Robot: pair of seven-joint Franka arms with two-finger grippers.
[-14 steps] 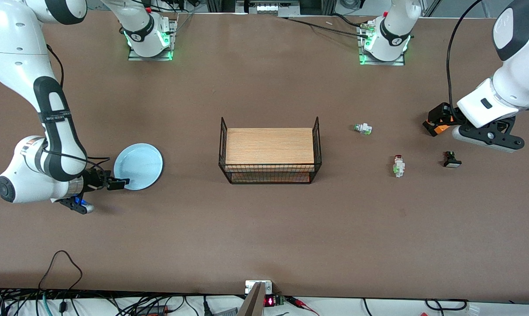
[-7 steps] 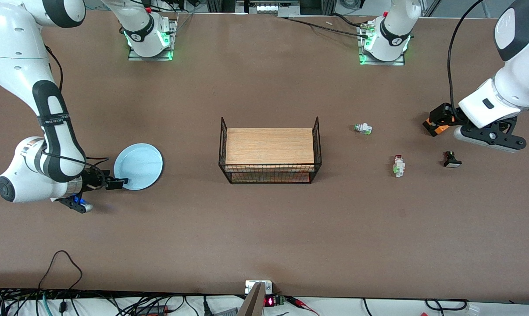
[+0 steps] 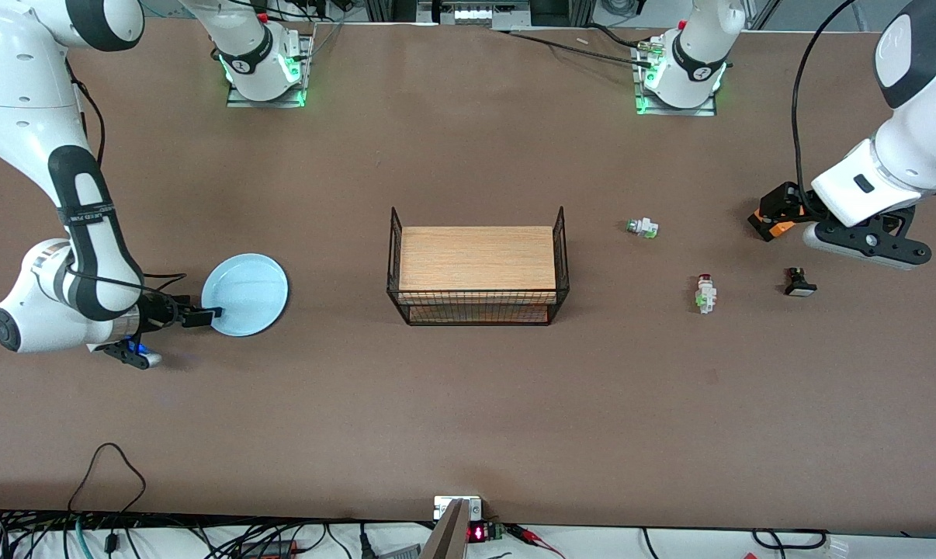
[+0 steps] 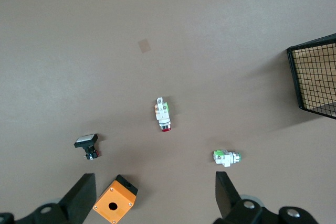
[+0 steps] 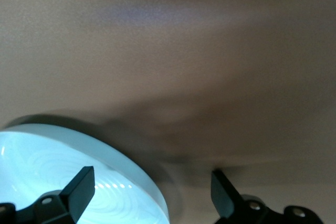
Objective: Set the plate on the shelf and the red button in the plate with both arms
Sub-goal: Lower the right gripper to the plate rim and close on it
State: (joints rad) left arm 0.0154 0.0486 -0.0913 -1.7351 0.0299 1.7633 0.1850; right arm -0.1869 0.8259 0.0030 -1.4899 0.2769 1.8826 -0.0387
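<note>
The pale blue plate (image 3: pixel 247 293) lies flat on the table toward the right arm's end; it also shows in the right wrist view (image 5: pixel 58 171). My right gripper (image 3: pixel 206 314) is open and low at the plate's rim, one finger over the plate and the other outside it (image 5: pixel 152 188). The red button (image 3: pixel 704 293) lies on its side toward the left arm's end and shows in the left wrist view (image 4: pixel 163 115). My left gripper (image 3: pixel 774 211) is open and empty, up in the air over an orange box, apart from the red button (image 4: pixel 155 188).
A wire basket (image 3: pixel 480 310) with a wooden board stands mid-table. A white-and-green button (image 3: pixel 642 227) and a black button with a white face (image 3: pixel 799 282) lie near the red button. An orange box with a hole (image 4: pixel 115 203) lies under the left gripper.
My right gripper has shifted a little along the plate's rim, away from the front camera. The plate and the buttons have not moved. The left arm has barely moved.
</note>
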